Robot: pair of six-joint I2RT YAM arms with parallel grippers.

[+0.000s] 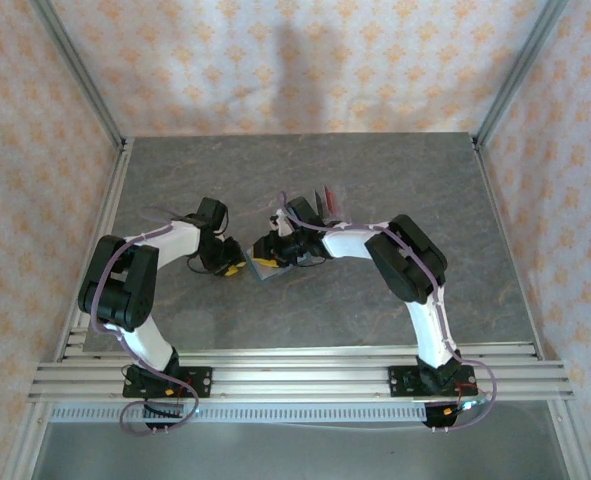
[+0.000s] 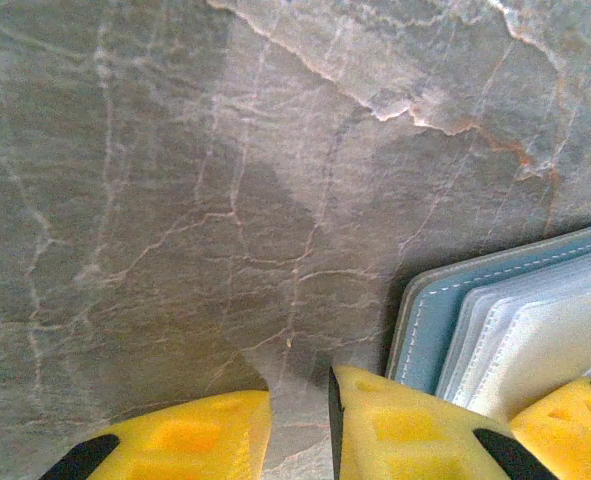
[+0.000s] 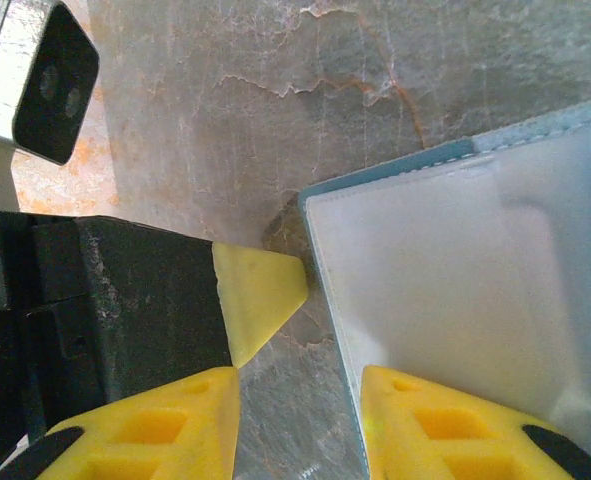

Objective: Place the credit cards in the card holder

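The card holder (image 1: 265,268) lies open on the table between both grippers, its teal cover (image 2: 430,320) and pale inner sleeves (image 3: 455,270) facing up. My left gripper (image 1: 233,268) (image 2: 300,390) hangs low at the holder's left edge, jaws a narrow gap apart with bare table between them. My right gripper (image 1: 275,252) (image 3: 300,375) is open, one finger over the inner sleeve, the other over the table, the holder's edge in the gap. A reddish credit card (image 1: 325,199) stands in a clear rack (image 1: 335,205) behind the right gripper.
The grey marbled table (image 1: 375,160) is framed by aluminium posts and patterned walls. The left gripper's yellow fingertip (image 3: 260,285) and black body sit close beside my right gripper's left finger. Open table lies to the far side and right.
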